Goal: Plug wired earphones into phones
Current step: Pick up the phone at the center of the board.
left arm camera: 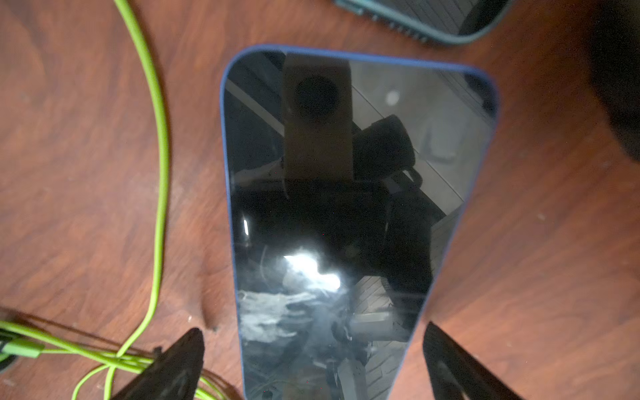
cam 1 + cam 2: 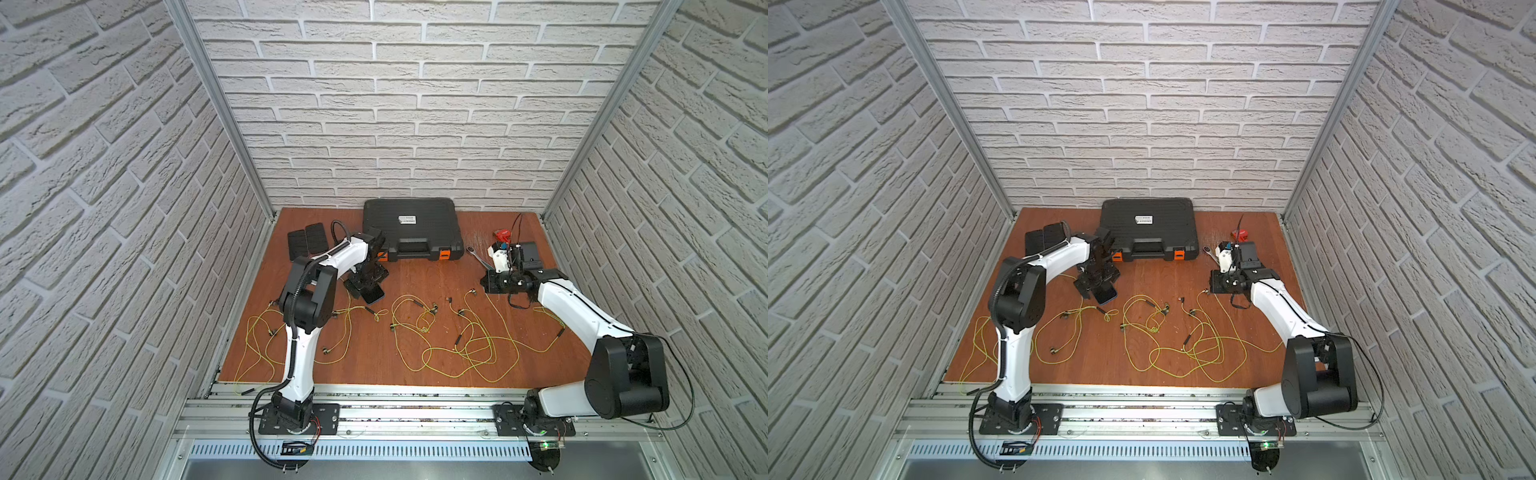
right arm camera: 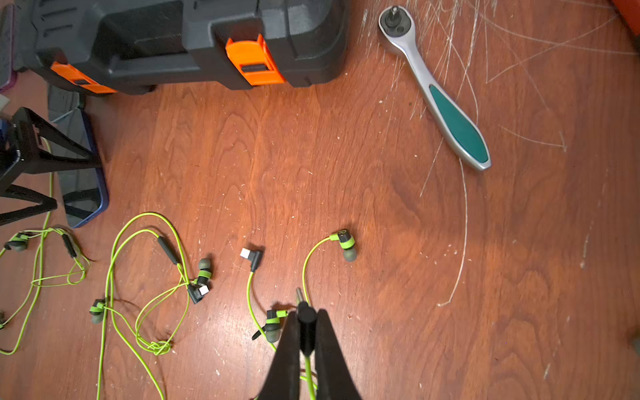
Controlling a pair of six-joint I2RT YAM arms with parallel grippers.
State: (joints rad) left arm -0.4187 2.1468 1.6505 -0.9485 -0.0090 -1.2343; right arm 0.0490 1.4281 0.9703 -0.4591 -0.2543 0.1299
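Apparently nothing is plugged in yet: the right gripper (image 3: 306, 332) pinches an earphone plug (image 3: 305, 313), and the left gripper (image 1: 313, 363) stands wide open astride a blue-edged phone (image 1: 346, 207).

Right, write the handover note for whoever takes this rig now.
Left gripper: open, straddling the blue-edged phone, which lies flat on the table.
Right gripper: shut on an earphone plug, clear of any phone.
Two ribbed phones lie at the far left; loose earphones sprawl mid-table.
Done: no plug seen in a phone. Left: every plugging.
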